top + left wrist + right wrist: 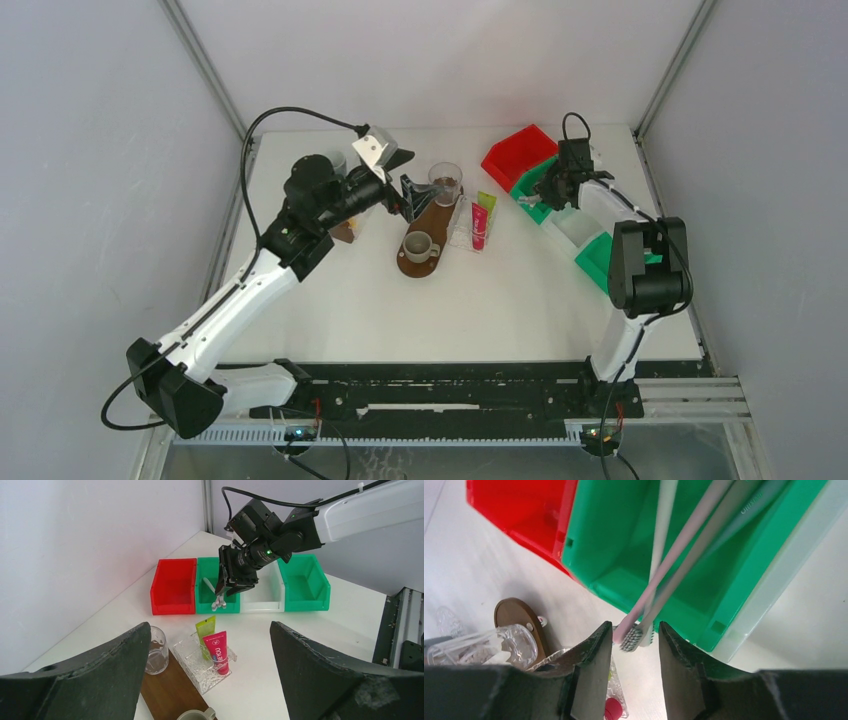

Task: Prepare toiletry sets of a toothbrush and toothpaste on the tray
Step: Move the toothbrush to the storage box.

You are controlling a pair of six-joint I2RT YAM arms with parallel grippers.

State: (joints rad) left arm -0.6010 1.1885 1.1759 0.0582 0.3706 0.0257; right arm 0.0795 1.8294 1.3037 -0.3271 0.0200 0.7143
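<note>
Currently our right gripper (635, 630) hangs at the front lip of the open green plastic bin (609, 540). Its fingers are half-closed around the bristle ends of several slim long-handled toothbrushes (679, 545): a pink one, a white one and a greyish one all run out between the fingertips. We cannot tell whether the pads actually pinch them or merely flank them.

That bundle is the main hazard. A set needs one brush, and if we close and lift here, we judge that two or three could come up together. One could also slip free halfway and drop onto the table. The heads look like a poor hold too. They are narrow and far from the weight of the handles, so a brush could swing or twist out on the way across.

The toothpaste, a pink-red squeeze tube (218, 652) and a lime green tube (205, 627), rests in the clear ribbed plastic tray (190, 655). That tray is just past the right fingertips and straight ahead of our left gripper (410, 197), whose fingers are spread wide and hold nothing. The tubes sit slanted, the pink one partly over the rim, so a brush set down carelessly could knock one off. Our right hand is close to that tray, so a hasty crossing risks a bump.
</note>
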